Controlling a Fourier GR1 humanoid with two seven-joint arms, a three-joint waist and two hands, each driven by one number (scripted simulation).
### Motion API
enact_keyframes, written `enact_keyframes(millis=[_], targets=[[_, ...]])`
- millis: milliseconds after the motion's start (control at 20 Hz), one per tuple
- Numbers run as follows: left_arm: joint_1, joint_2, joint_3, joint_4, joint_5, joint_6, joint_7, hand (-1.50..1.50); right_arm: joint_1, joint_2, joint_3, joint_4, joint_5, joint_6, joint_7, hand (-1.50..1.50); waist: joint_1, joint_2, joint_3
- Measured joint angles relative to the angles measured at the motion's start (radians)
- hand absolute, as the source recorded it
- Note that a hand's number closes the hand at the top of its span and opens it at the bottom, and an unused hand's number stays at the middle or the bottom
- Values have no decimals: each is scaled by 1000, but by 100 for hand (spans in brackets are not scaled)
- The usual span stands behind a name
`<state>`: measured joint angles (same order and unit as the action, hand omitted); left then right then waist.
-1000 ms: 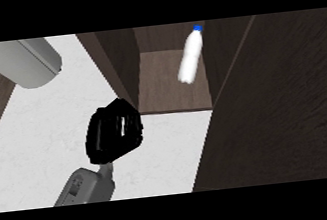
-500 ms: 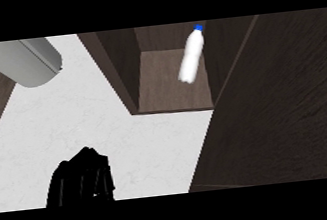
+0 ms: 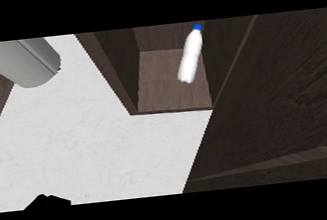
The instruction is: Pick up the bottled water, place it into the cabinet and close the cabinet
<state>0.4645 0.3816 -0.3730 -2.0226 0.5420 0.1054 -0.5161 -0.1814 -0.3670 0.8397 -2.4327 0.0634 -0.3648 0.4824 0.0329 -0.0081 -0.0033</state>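
Left hand withdrawn from mid-counter near the cabinet opening to the view's lower edge, forearm no longer visible, only a small black tip remaining, more of the white counter exposed

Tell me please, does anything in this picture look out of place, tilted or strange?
Nothing is spilled or damaged. The white plastic water bottle with a blue cap is inside the dark wooden cabinet; it appears to lean, cap towards the back. The cabinet's dark door is open. Only a tip of a black hand shows at the lower edge.
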Motion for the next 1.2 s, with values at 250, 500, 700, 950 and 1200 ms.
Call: enact_keyframes(millis=[250, 500, 700, 950, 1200], targets=[[138, 69, 75, -77, 60, -80, -40, 150, -189, 194, -20, 66, 52, -28, 152, 150, -1, 1, 0], [251, 108, 148, -114, 115, -161, -81, 150, -365, 315, -142, 220, 11, -40, 209, 150, 2, 5, 1], [294, 125, 217, -93, 155, -230, -104, 150, -462, 347, -252, 345, -54, -7, 196, 150, -2, 7, 2], [337, 129, 265, -82, 172, -292, -123, 150, -563, 361, -365, 555, -139, 37, 92, 150, -2, 9, 3], [357, 144, 325, -85, 219, -337, -107, 150, -648, 358, -473, 758, -199, 109, 6, 150, -4, 10, 4]])
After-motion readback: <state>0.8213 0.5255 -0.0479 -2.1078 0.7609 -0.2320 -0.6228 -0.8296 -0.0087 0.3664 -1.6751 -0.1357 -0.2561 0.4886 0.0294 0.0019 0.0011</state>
